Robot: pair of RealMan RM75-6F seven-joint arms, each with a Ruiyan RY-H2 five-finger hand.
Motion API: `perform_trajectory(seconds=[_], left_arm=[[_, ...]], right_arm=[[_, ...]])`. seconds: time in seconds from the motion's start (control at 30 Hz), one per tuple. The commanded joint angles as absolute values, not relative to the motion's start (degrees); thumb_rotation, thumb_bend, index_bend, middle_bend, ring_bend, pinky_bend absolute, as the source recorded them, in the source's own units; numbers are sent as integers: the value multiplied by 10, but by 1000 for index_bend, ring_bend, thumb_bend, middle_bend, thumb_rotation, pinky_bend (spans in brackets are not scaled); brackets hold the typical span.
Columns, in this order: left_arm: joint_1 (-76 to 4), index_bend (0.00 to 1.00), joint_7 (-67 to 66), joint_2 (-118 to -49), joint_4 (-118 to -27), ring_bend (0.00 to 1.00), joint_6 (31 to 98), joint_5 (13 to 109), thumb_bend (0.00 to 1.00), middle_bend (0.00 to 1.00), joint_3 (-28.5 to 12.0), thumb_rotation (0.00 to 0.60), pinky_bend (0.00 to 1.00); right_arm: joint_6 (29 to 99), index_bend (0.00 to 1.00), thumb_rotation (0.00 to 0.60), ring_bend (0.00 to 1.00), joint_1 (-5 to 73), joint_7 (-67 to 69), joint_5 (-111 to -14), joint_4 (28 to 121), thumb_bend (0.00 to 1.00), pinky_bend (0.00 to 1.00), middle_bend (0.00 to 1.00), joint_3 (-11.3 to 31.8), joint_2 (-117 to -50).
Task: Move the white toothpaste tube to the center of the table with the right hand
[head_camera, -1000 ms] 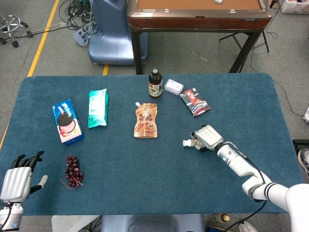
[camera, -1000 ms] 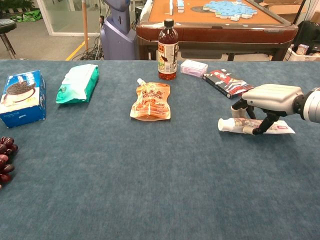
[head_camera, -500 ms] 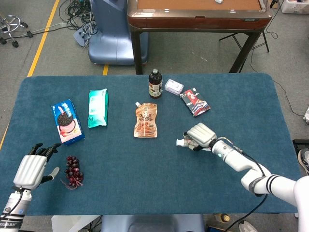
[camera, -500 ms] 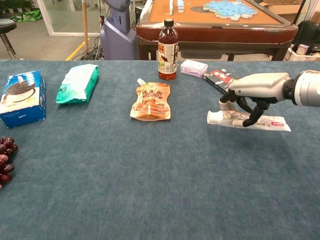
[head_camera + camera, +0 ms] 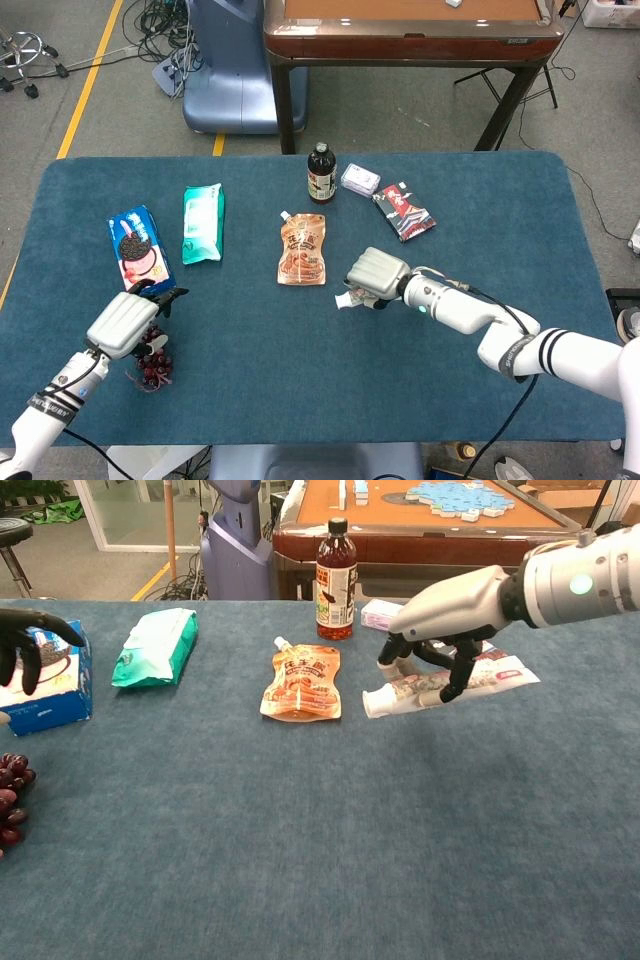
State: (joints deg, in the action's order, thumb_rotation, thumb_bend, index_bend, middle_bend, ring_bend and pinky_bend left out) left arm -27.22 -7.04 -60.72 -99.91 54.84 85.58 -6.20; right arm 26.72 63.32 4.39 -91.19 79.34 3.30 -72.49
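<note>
One step is in hand, we judge: carrying. Our right hand (image 5: 445, 645) grips the white toothpaste tube (image 5: 450, 685) with fingers curled around it, cap leading, just right of the orange pouch (image 5: 300, 683) and near mid-bench (image 5: 300, 370). Next calls for setting it down on bare cloth and letting go. Our left hand (image 5: 128, 320) hovers over the grapes (image 5: 152, 366), fingers loosely curled, holding nothing.

Bare cloth lies open in front of the right hand (image 5: 440, 645). The orange pouch (image 5: 301, 683) and the bottle (image 5: 336, 568) stand close beside it.
</note>
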Motion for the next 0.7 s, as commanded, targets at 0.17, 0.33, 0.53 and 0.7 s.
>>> perform_trajectory(seconds=[0.17,0.33,0.53,0.7], left_arm=[[-354,117,-55,-633,-976,521,457,857,246,554,-66,600,113],[-388,84,-61,-650,-971,541,424,846,246,581,-69,600,113],[-416,65,-76,-672,-966,545,410,837,246,583,-71,600,113],[-434,65,-94,-684,-966,548,400,831,246,586,-69,600,113]], right_arm=[[233,887,600,665,673,3,-872,807,880,432,784,63,-740],[214,895,600,670,697,-21,-848,807,881,432,790,75,-755],[197,896,600,672,720,-47,-821,802,882,432,790,80,-776],[187,896,600,672,736,-63,-802,787,882,432,791,81,-794]])
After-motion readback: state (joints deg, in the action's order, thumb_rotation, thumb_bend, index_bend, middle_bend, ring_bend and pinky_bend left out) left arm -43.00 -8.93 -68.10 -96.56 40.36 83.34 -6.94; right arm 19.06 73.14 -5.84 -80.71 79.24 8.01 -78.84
